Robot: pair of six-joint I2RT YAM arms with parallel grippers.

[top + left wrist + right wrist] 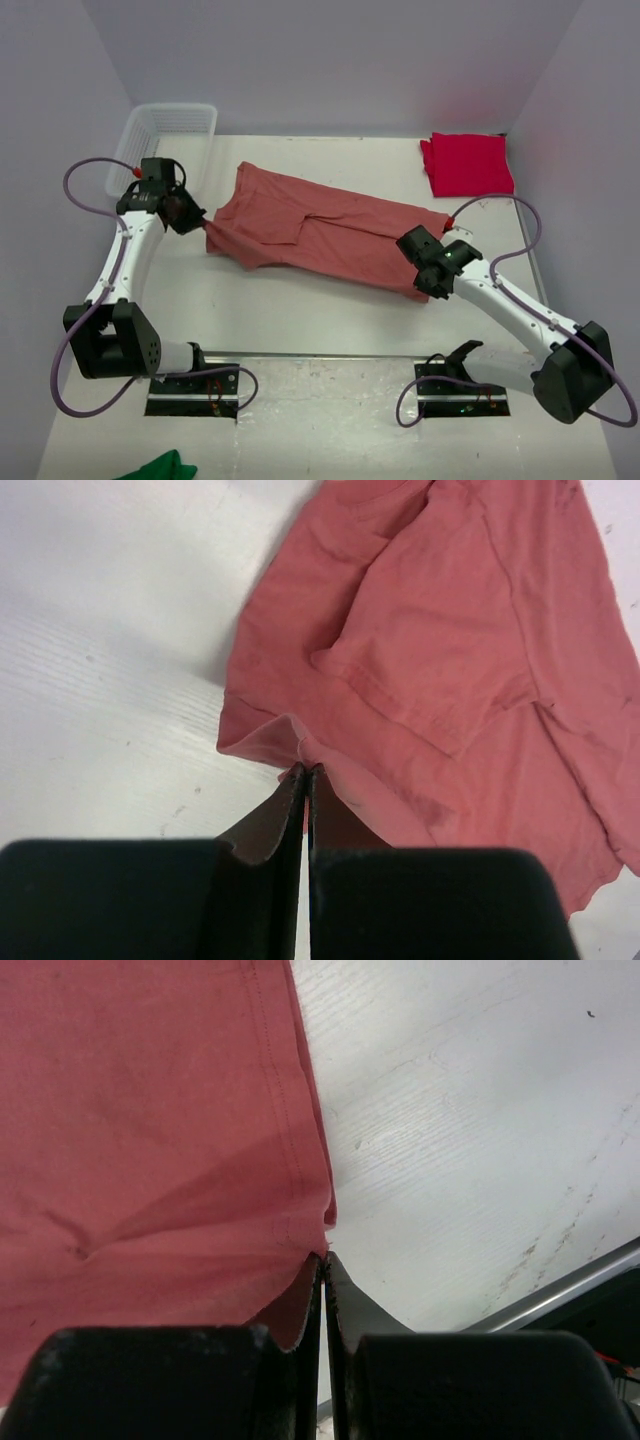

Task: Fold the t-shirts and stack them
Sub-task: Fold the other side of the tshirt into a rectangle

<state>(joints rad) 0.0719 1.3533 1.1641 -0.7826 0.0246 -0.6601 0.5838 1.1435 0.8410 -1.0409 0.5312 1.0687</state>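
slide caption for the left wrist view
Left gripper shut on the edge of the salmon-red t-shirt on a white table.

salmon t-shirt (150,1110) cut off in wrist views; green cloth (158,468) in top view

"What's sitting in the far left corner?"

"A white plastic basket (190,118) with slatted sides. It stands on the white table (300,320), close to the pale walls."

"Anything nearer to us?"

"A crumpled green cloth (160,467) at the front left, partly cut off from sight. A metal strip (330,356) runs across the tabletop."
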